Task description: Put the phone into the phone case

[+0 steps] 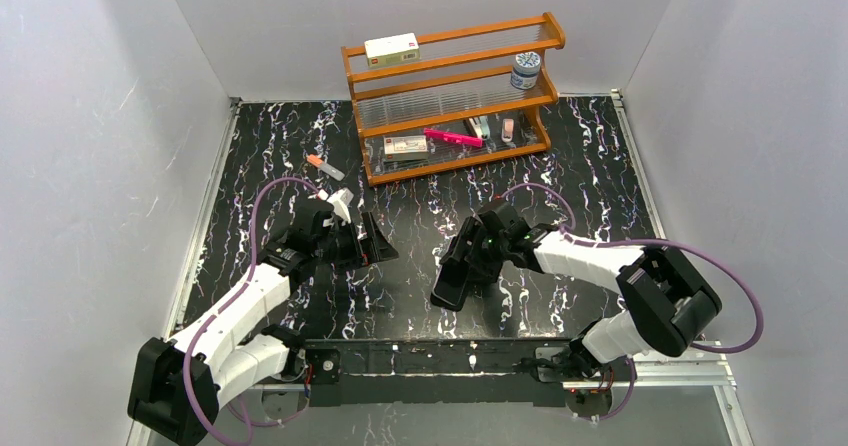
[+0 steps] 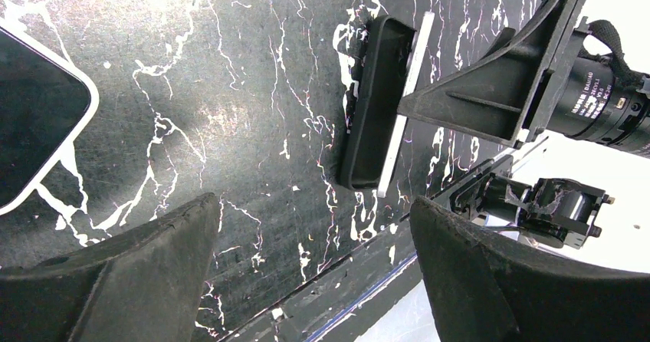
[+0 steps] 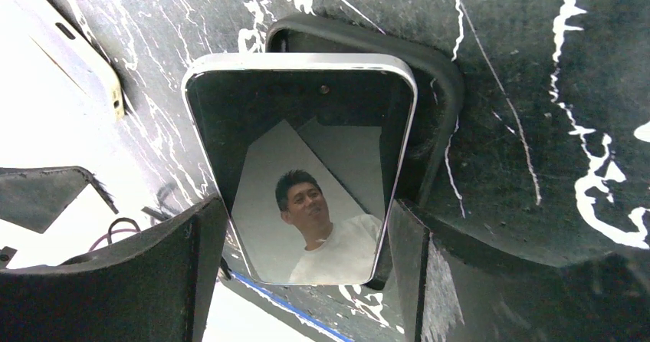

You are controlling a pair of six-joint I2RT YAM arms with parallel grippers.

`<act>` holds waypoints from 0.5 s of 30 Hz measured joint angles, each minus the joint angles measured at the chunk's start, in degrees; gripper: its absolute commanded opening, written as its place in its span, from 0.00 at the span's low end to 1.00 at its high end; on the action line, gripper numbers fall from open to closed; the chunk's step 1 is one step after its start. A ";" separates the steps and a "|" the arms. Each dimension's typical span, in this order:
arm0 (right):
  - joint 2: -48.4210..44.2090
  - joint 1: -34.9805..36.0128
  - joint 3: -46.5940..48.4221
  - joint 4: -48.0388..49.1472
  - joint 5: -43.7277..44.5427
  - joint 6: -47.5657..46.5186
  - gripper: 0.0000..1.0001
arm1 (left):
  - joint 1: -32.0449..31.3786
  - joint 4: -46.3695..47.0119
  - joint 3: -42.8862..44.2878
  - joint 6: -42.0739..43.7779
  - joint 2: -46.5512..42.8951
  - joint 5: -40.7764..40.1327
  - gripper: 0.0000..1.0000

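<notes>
- Black right gripper clamps the phone across its width. Why?
- Likely to press it, screen outward, into the case right behind it.
- Left gripper?
- Beside the case, spread wide, holding nothing.

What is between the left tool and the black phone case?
Only bare marbled tabletop lies between the left tool and the phone case, as the left wrist view shows.

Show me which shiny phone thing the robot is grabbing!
The phone gripped by the right gripper, backed by the black phone case. The other slab lies flat, untouched, near the open left gripper.
</notes>
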 measured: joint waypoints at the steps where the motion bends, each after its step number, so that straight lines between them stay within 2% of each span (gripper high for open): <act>1: -0.22 0.00 0.00 -0.33 0.04 -0.09 0.75 | 0.00 0.00 0.00 -0.02 0.02 -0.04 0.91; 5: -1.42 0.00 0.00 -2.95 0.04 -0.39 0.83 | -0.02 -0.42 0.31 -0.04 0.26 -0.04 0.91; 9: -2.01 0.00 0.02 -5.11 -0.13 -0.83 0.86 | -0.02 -1.64 1.60 0.42 0.50 -0.17 0.91; 13: -3.10 0.00 0.79 -6.45 -0.85 -0.96 0.96 | -0.02 -1.90 2.67 1.03 0.94 -0.39 0.91; 15: -4.33 0.00 0.85 -6.71 -1.25 -1.01 0.97 | -0.02 -2.05 2.91 1.20 1.70 -0.39 0.90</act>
